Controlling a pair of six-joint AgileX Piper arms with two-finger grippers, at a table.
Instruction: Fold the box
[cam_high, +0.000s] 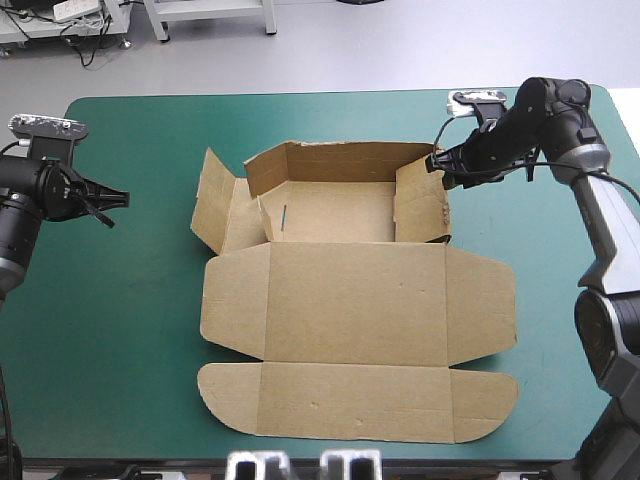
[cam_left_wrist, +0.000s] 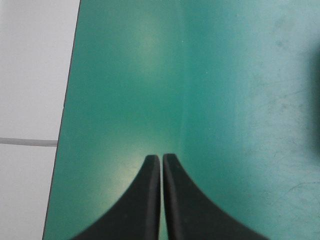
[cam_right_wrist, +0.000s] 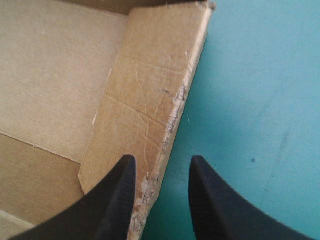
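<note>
The brown box (cam_high: 350, 300) lies mid-table as an open tray, its lid flat toward the near edge. Its back wall (cam_high: 340, 160) and right wall (cam_high: 420, 200) stand raised, while the left flap (cam_high: 212, 200) splays outward. My right gripper (cam_high: 436, 165) hovers at the right wall's far top corner. In the right wrist view this gripper (cam_right_wrist: 162, 162) is open, and the wall's worn edge (cam_right_wrist: 170, 115) runs between its fingers. My left gripper (cam_high: 118, 200) hangs shut over bare cover, well left of the box. The left wrist view shows that gripper (cam_left_wrist: 161, 159) with nothing in it.
Bare teal-green cover (cam_high: 130, 300) lies left of the box, and a narrower strip (cam_high: 550, 300) lies to its right. The table's edge and pale floor (cam_left_wrist: 30, 75) show beside my left gripper.
</note>
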